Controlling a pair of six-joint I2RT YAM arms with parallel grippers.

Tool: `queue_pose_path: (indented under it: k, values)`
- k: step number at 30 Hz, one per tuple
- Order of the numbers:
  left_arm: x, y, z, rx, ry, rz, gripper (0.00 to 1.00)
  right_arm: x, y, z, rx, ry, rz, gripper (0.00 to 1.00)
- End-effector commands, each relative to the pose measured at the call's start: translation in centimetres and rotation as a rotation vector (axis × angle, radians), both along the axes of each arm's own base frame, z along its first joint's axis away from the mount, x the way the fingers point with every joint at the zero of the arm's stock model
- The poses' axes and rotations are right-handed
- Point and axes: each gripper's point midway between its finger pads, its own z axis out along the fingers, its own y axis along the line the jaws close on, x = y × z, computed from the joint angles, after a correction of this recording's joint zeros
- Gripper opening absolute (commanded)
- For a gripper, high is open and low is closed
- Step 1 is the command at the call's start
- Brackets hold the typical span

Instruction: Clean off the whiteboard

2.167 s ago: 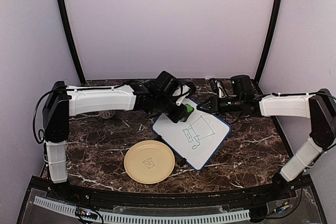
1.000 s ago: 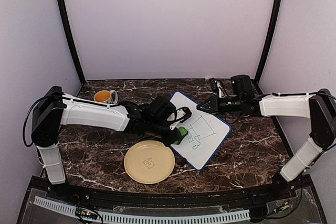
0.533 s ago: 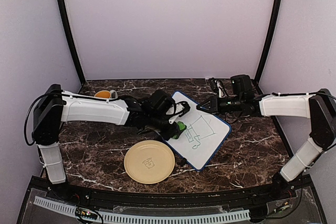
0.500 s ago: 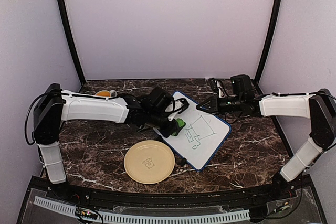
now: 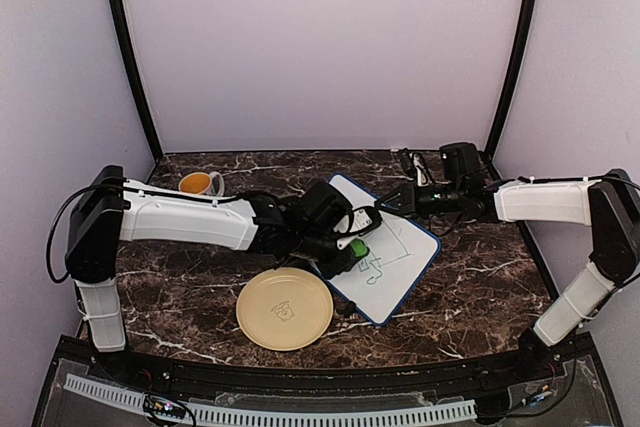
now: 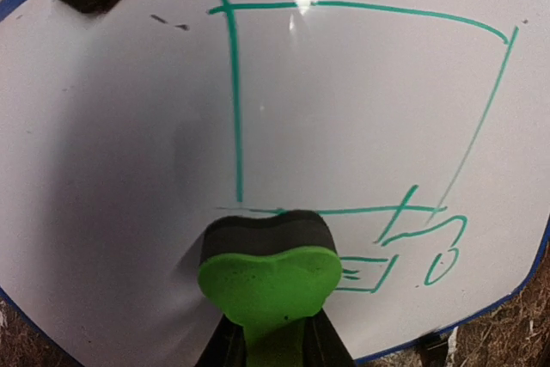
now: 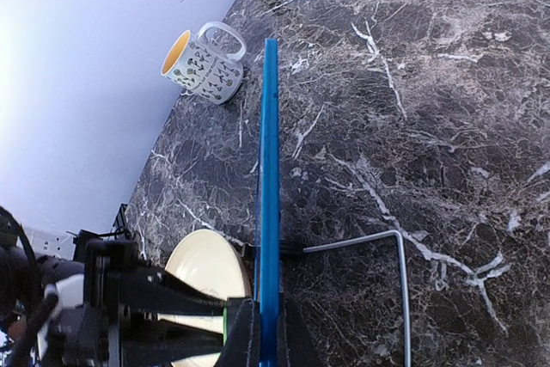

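— Located the board [image 5: 395, 259]?
— Found it right of the table's [image 5: 480, 277] middle, one corner toward the back edge, another just beside the plate [image 5: 285, 309] near the front edge (spotted the mug [image 5: 200, 183] well apart, by the back left corner). Could not tell whether flat or slightly propped.
— Checked the grips?
— Yes. Pinched the green eraser [image 6: 269, 274] tight in the left gripper [image 5: 347, 245] and pressed its dark pad on the board at the bottom line of the green sketch [image 6: 361, 109]. Clamped the board's far rim with the right gripper [image 5: 393, 200], jaws pressed on the blue frame.
— Judged much left?
— Most of it, probably. Saw the box outline and small squiggles unwiped.
— Feared anything?
— Could have dragged the board out of the right pinch, or swung it into the plate, by pushing too hard sideways. Could have run the eraser off the rim by sweeping too far. Could have twisted the eraser in its jaws by leaning unevenly, and so left streaks.
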Motion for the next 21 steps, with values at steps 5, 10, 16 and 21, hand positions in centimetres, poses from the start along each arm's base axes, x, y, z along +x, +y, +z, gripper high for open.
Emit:
queue_pose_path:
  k: [5,10,16,21]
  values:
    - [-5.4,-0.5,-3.9,0.084,0.042,-0.180,0.02,-0.4,-0.1,-1.6,-0.035,0.024,0.017,0.00]
    - [-2.5,-0.1,-3.0,0.099,-0.027,-0.083,0.02,-0.5,-0.1,-1.6,-0.029,0.026,0.017,0.00]
    - [2.6,1.0,0.3,-0.003,-0.036,0.101,0.02,-0.6,-0.1,-1.8,-0.030,0.029,0.017,0.00]
    - [5.6,2.0,2.2,-0.048,-0.047,0.187,0.02,-0.7,-0.2,-1.6,-0.030,0.025,0.017,0.00]
